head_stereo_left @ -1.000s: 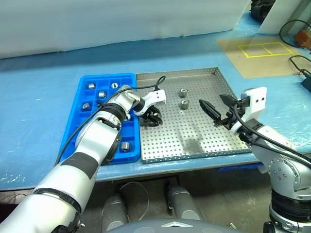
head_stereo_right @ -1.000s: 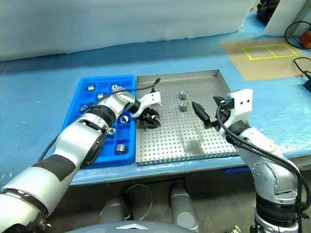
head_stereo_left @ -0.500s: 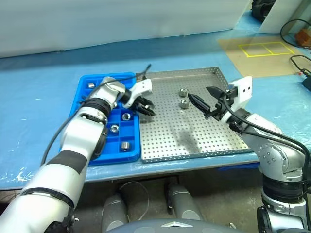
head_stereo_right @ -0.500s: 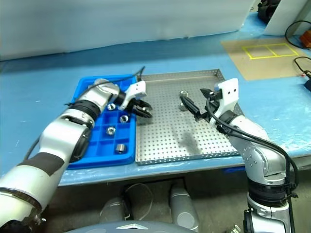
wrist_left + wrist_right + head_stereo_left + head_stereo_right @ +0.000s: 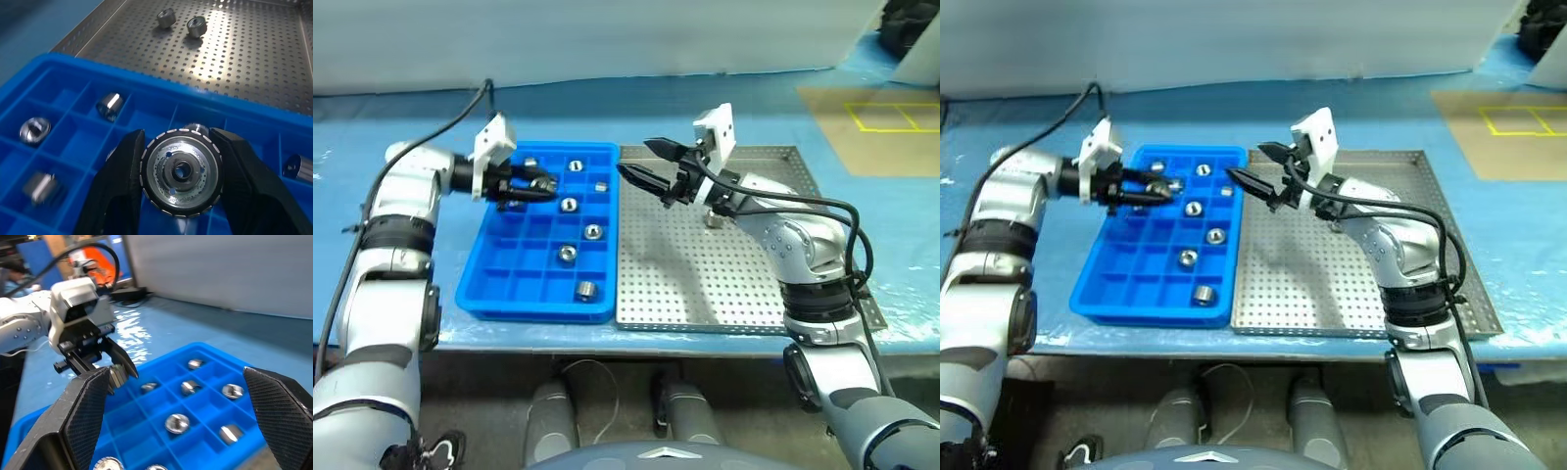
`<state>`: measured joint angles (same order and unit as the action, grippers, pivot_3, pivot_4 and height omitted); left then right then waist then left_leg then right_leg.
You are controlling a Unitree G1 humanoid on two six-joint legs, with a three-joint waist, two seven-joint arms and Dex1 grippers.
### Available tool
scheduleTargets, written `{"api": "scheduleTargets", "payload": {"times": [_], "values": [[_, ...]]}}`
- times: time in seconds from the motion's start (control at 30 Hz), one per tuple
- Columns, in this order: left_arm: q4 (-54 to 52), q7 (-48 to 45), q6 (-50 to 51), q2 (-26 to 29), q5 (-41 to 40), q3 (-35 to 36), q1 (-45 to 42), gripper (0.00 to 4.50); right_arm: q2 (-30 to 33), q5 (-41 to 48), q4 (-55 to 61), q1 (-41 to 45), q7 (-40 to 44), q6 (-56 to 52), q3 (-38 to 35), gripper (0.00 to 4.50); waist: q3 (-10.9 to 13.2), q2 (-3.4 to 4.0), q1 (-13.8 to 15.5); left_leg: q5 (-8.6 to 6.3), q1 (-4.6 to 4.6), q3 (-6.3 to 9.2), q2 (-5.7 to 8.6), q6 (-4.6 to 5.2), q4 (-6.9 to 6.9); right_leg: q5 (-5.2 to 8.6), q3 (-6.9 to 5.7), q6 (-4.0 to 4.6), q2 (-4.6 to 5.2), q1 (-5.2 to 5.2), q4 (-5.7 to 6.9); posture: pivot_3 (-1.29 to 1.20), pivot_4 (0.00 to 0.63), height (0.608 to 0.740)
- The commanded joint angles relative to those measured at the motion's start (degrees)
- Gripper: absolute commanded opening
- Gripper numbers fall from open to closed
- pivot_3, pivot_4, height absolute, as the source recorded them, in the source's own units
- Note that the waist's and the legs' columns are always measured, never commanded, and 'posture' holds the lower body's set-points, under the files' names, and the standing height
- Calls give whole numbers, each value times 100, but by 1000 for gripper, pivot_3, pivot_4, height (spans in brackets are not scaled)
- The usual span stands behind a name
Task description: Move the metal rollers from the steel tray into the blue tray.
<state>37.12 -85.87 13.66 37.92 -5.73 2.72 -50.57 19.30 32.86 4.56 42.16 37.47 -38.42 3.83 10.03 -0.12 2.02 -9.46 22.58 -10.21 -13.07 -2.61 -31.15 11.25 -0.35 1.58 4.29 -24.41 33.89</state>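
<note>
Left tool (image 5: pixel 536 183) grips one metal roller (image 5: pixel 182 171) above the blue tray (image 5: pixel 533 289), far end. Right tool (image 5: pixel 646 164), fingers wide, empty, hovers over the steel tray (image 5: pixel 705 294), which holds two rollers (image 5: pixel 181 22).

The blue tray (image 5: pixel 524 294) is bright blue plastic, its floor divided into a grid of square compartments. The steel tray (image 5: pixel 705 294) is dull silver, patterned all over with rows of tiny holes. The metal rollers (image 5: pixel 182 171) are shiny silver-grey, the nearest showing a dark centre hole and a ring of short ticks round its rim. The table (image 5: pixel 411 127) is covered in pale blue sheet. The fingers (image 5: pixel 122 186) are black.
</note>
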Motion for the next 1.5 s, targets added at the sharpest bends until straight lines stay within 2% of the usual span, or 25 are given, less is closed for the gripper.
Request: {"api": "scheduleTargets", "payload": {"times": [0.03,0.23,0.4,0.5,0.67,0.9,1.27,1.37,1.43,1.5], "values": [[-1073,497,674,291,-464,461,589,1732,-182,-14,-161,356,406,216,152,4500,1,-1,95,0,3,2,-2,-1,-3,0,-3,0,0,-1,2,-21,150,740],[-1805,1133,1006,110,-775,477,1398,1732,-338,-165,-391,503,692,320,282,4500,3,-4,355,20,4,11,-4,-38,-5,2,-18,2,6,-1,23,5,150,740],[-1966,1431,1159,-137,-930,359,1630,1732,-355,-208,-289,391,684,262,274,4500,5,-9,355,59,3,20,-1,-85,-8,4,-15,3,10,-26,86,-15,150,740],[-1802,1582,1048,-316,-891,217,1555,1732,-349,-217,-178,296,627,212,253,4500,5,-10,347,83,-3,26,-5,-119,4,3,-16,3,5,-35,98,-37,150,740],[-1492,1587,847,-406,-842,12,1423,1732,-312,-229,-37,184,503,156,195,4500,4,-11,323,91,1,28,-5,-117,6,-1,-14,7,0,-43,99,-64,150,740],[-457,2303,251,-701,-693,46,837,1732,-302,-210,108,28,334,118,142,4500,4,-12,329,86,20,29,-4,-107,7,-4,-13,13,-7,-62,96,-82,150,740],[213,2357,109,-932,-555,-185,662,1732,-259,-203,114,27,268,109,101,4500,3,-13,325,86,23,31,-5,-105,-1,-5,-12,13,-6,-63,100,-89,150,740],[711,3042,-216,-1103,-411,-68,455,1732,-236,-214,124,16,252,103,83,4500,3,-13,332,86,22,31,-4,-105,-2,-5,-12,14,-6,-61,101,-87,150,740],[930,3119,-283,-1182,-418,-36,344,2454,-223,-220,127,2,231,92,70,4500,2,-10,370,90,15,31,-2,-107,-3,-6,-13,13,-2,-53,108,-88,150,740],[825,2921,-192,-1206,-463,-86,345,2986,-214,-210,142,-4,217,70,58,4500,2,-10,371,108,4,33,-1,-109,-2,-9,-17,10,5,-36,115,-90,150,740]]}}
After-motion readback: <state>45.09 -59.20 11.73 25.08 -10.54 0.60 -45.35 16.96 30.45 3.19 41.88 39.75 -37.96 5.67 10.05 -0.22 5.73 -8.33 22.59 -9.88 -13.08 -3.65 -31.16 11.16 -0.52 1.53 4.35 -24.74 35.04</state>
